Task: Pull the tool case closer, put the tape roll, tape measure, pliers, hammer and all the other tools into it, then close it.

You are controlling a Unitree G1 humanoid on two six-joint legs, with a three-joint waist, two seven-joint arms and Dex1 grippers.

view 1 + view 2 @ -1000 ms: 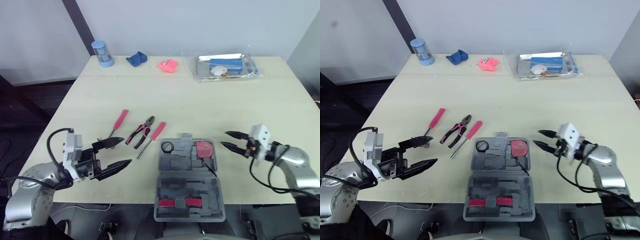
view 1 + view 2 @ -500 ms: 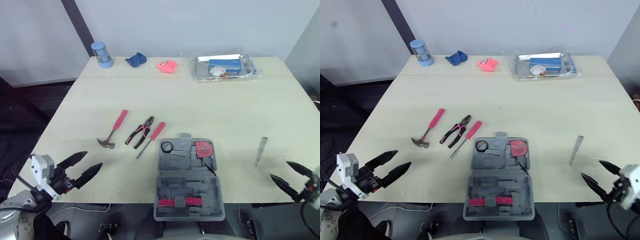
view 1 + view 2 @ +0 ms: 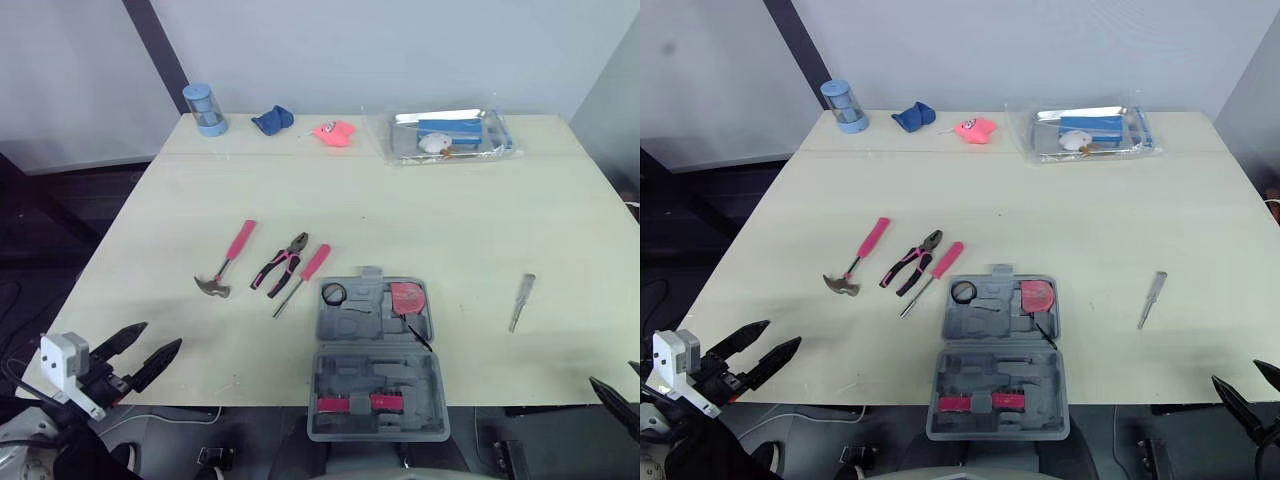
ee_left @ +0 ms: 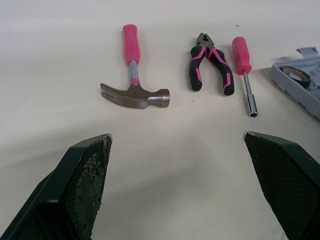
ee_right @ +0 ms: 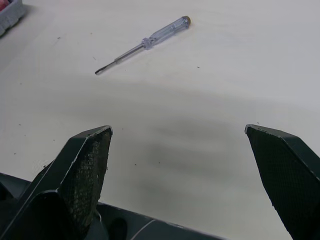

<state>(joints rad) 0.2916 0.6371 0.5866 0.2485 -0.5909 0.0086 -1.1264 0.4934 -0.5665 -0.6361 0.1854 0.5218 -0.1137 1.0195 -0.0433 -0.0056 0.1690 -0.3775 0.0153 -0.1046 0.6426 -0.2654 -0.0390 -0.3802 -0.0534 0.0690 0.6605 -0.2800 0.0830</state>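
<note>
Pink-handled hammer (image 4: 132,75) lies well ahead of the open, empty left end effector (image 3: 163,333); the right end effector (image 3: 1234,370) gapes empty too. A low reach could clip the table (image 3: 420,210) edge.

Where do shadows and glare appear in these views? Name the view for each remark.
Right wrist view: a broad, soft shadow band crosses the table between the screwdriver and the open right gripper. Left wrist view: the hammer throws a thin shadow along its head; a fainter band lies before the open left gripper. Left eye view: glare whitens the plastic bag.
</note>
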